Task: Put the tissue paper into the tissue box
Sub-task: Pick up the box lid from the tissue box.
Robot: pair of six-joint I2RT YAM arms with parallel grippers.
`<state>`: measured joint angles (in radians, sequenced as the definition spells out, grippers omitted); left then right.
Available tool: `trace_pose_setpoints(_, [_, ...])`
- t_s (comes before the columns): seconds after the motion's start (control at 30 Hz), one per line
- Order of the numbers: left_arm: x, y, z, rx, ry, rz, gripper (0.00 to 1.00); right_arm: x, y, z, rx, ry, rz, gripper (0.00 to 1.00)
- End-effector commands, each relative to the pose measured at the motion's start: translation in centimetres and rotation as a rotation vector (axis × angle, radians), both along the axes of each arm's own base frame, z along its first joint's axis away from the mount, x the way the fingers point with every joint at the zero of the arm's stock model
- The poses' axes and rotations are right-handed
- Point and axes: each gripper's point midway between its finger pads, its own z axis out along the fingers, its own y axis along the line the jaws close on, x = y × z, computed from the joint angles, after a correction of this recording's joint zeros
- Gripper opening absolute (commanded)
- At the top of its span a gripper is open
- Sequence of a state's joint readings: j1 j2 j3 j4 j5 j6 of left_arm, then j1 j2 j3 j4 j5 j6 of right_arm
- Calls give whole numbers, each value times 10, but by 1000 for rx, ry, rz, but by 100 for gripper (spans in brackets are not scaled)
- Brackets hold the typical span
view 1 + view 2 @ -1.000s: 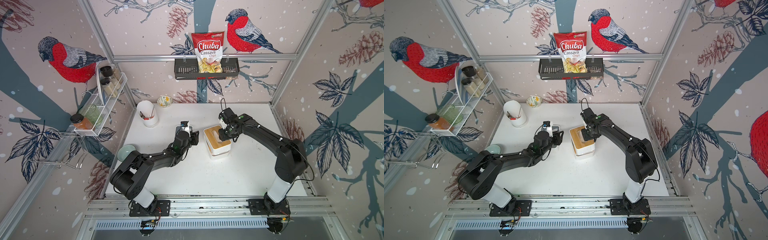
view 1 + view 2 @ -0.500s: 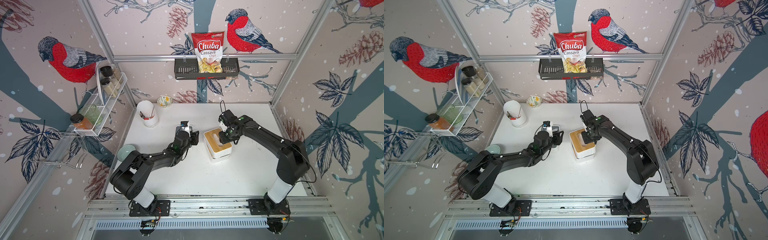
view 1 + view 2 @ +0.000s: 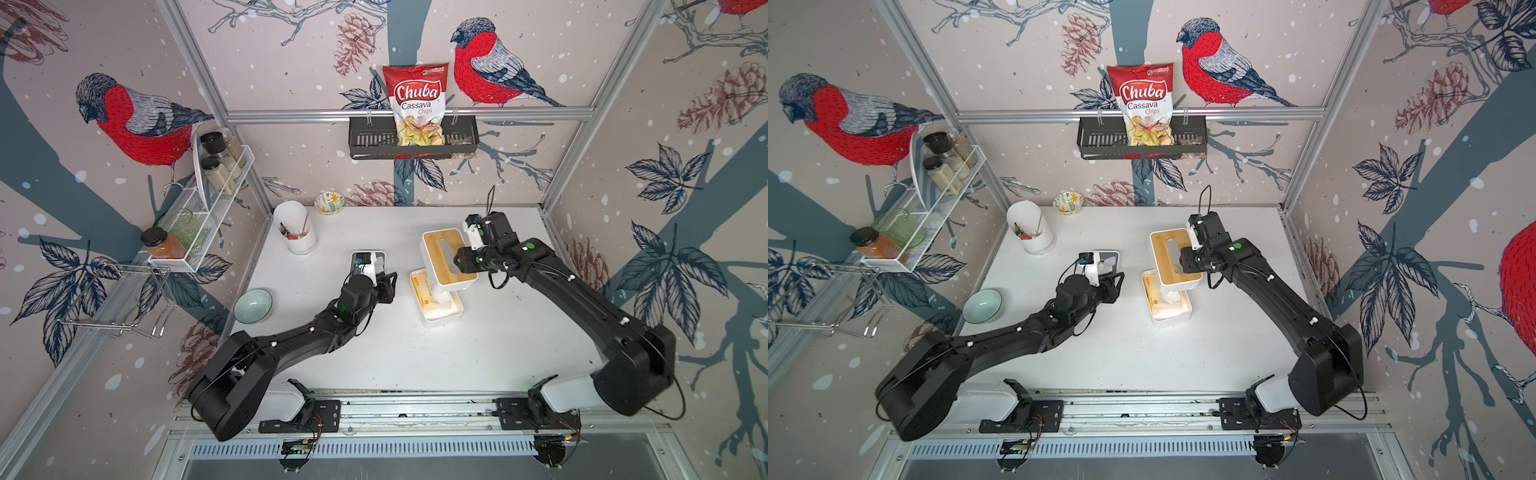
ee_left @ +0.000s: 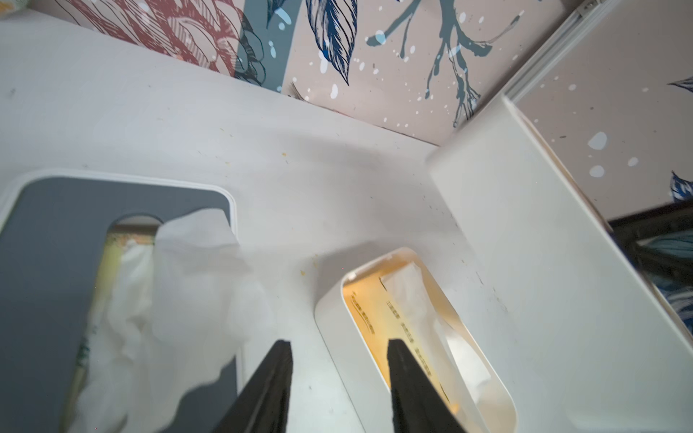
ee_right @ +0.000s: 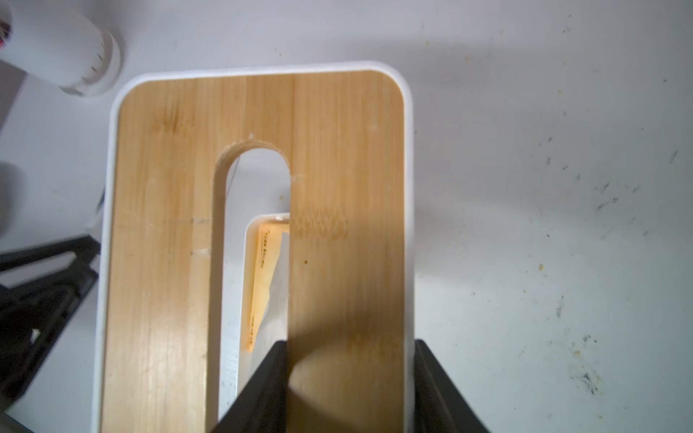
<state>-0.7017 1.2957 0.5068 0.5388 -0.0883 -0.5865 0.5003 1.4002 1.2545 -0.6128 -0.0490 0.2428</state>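
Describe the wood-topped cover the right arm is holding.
The cover is a white plastic-looking shell with a light bamboo-like top cut by a long round-ended slot. The right gripper pinches one long side, one finger down the slot, the other outside the wall. It hangs tilted, lifted off its base, partly over that base's far end.

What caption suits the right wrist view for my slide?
Right claw grips the bamboo-topped box cover, held above the tissue pack visible through its slot.

on my white table (image 3: 478,353) i see a utensil cup (image 3: 297,232), a patterned bowl (image 3: 329,203), a pale green bowl (image 3: 252,306), a grey-lidded tissue box (image 4: 48,262) and an open white box base (image 3: 441,318).
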Motion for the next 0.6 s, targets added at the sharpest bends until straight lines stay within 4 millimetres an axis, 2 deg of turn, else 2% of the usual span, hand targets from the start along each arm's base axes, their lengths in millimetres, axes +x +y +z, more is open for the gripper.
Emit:
trace_pose_setpoints(0.0, [-30, -10, -17, -3, 94, -45, 45, 19, 27, 39, 228, -161, 44, 28])
trace_pose_setpoints(0.17, [-64, -40, -30, -4, 159, -139, 43, 26, 44, 24, 295, -146, 80, 27])
trace_pose_setpoints(0.23, [-76, -49, -41, 5, 188, -165, 42, 29, 50, 17, 310, -135, 99, 26])
trace_pose_setpoints(0.43, [-109, -80, -79, 25, 272, -258, 38, 38, 51, 0, 361, -140, 97, 25])
trace_pose_setpoints(0.57, [-123, -100, -88, 55, 282, -305, 38, 41, 53, -16, 368, -120, 92, 24])
